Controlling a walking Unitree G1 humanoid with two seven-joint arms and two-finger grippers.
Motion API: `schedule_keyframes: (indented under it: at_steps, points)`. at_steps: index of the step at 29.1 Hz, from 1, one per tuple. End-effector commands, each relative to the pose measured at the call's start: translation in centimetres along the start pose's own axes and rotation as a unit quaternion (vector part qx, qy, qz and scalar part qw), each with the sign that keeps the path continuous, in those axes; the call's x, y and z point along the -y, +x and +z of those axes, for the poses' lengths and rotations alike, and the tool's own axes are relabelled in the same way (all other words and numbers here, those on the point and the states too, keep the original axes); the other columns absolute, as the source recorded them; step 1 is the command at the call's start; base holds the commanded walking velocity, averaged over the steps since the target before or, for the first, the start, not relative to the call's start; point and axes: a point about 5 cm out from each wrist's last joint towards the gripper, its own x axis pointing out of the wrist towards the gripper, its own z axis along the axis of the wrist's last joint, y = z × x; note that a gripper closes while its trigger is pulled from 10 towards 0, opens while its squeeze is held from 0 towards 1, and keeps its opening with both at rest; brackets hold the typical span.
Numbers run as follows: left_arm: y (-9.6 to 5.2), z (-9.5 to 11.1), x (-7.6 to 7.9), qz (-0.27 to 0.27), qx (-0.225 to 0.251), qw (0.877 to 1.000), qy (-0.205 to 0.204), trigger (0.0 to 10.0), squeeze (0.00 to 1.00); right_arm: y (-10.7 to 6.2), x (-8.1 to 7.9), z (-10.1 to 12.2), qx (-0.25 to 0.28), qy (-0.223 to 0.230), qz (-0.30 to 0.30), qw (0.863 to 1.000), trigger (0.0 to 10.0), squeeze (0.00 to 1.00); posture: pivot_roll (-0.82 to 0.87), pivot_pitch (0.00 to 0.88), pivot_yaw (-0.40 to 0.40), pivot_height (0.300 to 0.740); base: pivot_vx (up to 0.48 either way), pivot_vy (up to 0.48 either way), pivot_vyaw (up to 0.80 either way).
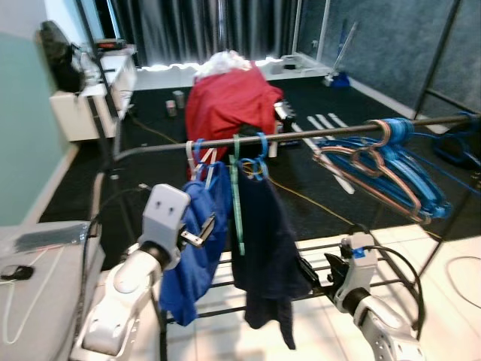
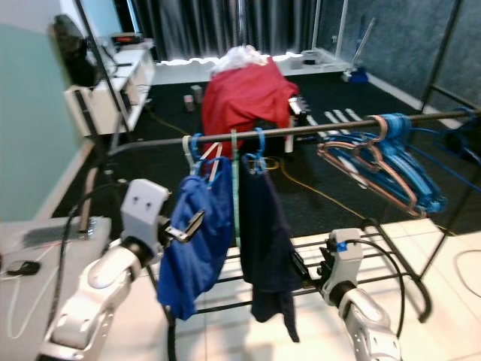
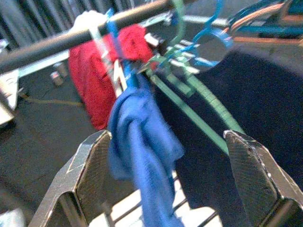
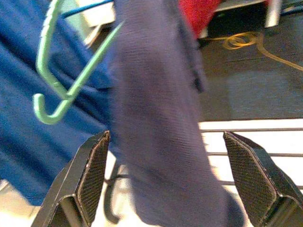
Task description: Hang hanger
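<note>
A long dark metal rail (image 1: 301, 135) of a clothes rack crosses the scene, and all places here are given from this rail. On it hangs a blue cloth garment (image 1: 197, 241) on a blue plastic hanger (image 1: 197, 154). Just beside it hangs a thin green plastic hanger (image 1: 237, 195), and next to that a dark navy garment (image 1: 263, 248) on another blue hook. Further along the rail, toward its right end, a bunch of empty blue and pink plastic hangers (image 1: 391, 169) hangs together.

The left claw (image 1: 199, 229) is raised below the rail and is at the blue cloth garment; in the left wrist view its two fingers (image 3: 90, 175) are spread wide, with the blue cloth between them, and I cannot tell if they touch it. The right claw (image 1: 308, 274) is lower, under the rail near the bottom of the dark navy garment; its fingers (image 4: 251, 175) are also spread apart, with the navy cloth hanging between them.

Behind the rail, on the dark carpet, stands a heap covered with red cloth (image 1: 229, 101).
</note>
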Motion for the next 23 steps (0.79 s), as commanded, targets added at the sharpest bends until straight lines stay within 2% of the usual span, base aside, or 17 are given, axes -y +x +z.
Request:
schedule_keyframes:
  at_steps: [1, 8, 9, 17, 18, 19, 23]
  points:
    - [0.3, -0.2, 0.0, 0.002, -0.001, 1.000, 0.009, 10.0, 0.00, 0.2, -0.2, 0.2, 0.002, -0.009, 0.005, 1.000, 10.0, 0.00, -0.10, 0.000, 0.018, 0.740, 0.000, 0.000, 0.80]
    - [1.7, -0.7, 0.9, -0.006, -0.012, 0.999, 0.033, 10.0, 0.00, 0.2, -0.1, 0.3, 0.004, 0.002, 0.001, 1.000, 10.0, 0.00, -0.10, 0.000, 0.024, 0.740, 0.000, 0.000, 0.00]
    - [2.9, -1.0, 1.6, -0.002, -0.017, 0.999, 0.032, 10.0, 0.00, 0.2, -0.2, 0.3, 0.004, 0.003, 0.000, 1.000, 10.0, 0.00, -0.10, 0.000, 0.026, 0.740, 0.000, 0.000, 0.00]
    - [3.8, -1.8, 2.7, 0.001, -0.033, 0.999, 0.023, 10.0, 0.00, 0.3, -0.2, 0.2, 0.004, 0.004, 0.001, 1.000, 10.0, 0.00, -0.11, 0.000, 0.031, 0.740, 0.000, 0.000, 0.00]
    - [4.1, -2.7, 2.5, 0.041, -0.059, 0.997, 0.023, 10.0, 0.00, 0.3, -0.3, 0.2, 0.005, 0.005, 0.001, 1.000, 10.0, 0.00, -0.11, 0.000, 0.036, 0.740, 0.000, 0.000, 0.00]
    - [4.3, -3.0, 2.3, 0.057, -0.068, 0.996, 0.020, 10.0, 0.00, 0.3, -0.3, 0.2, 0.005, 0.005, 0.000, 1.000, 10.0, 0.00, -0.11, 0.000, 0.036, 0.740, 0.000, 0.000, 0.00]
    - [4.5, -3.4, 2.0, 0.073, -0.074, 0.994, 0.019, 10.0, 0.00, 0.3, -0.4, 0.1, 0.006, 0.006, 0.000, 1.000, 10.0, 0.00, -0.12, 0.000, 0.041, 0.740, 0.000, 0.000, 0.00]
